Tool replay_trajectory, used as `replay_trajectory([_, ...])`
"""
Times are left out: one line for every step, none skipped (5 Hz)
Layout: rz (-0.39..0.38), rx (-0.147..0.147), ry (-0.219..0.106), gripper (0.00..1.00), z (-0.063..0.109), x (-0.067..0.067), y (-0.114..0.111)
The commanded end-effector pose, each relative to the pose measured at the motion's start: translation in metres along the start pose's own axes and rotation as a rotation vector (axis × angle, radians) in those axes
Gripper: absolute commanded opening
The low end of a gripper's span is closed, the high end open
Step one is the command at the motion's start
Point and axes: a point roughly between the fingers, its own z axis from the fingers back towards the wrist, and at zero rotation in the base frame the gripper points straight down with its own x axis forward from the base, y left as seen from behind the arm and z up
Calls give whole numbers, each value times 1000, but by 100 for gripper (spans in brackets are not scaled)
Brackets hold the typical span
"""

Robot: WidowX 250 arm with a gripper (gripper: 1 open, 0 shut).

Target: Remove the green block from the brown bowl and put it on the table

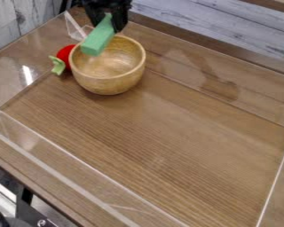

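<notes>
Gripper (106,21) is clamped on the top end of the green block (97,38), dangling tilted above the brown bowl (109,69); I judge it light, stiff, slick.

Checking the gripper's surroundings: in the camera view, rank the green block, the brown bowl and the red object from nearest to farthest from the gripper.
1. green block, held in the gripper, hanging tilted over the bowl's back rim.
2. brown bowl, just below.
3. red object, on the table left of the bowl; close to the bowl's rank.
</notes>
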Motion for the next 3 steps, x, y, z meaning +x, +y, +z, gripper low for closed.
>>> replay_trajectory([-60, -2, -67, 0, 31, -3, -28])
replay_trajectory([-106, -21, -53, 0, 29, -13, -53])
replay_trajectory([-163, -32, -34, 0, 20, -24, -81])
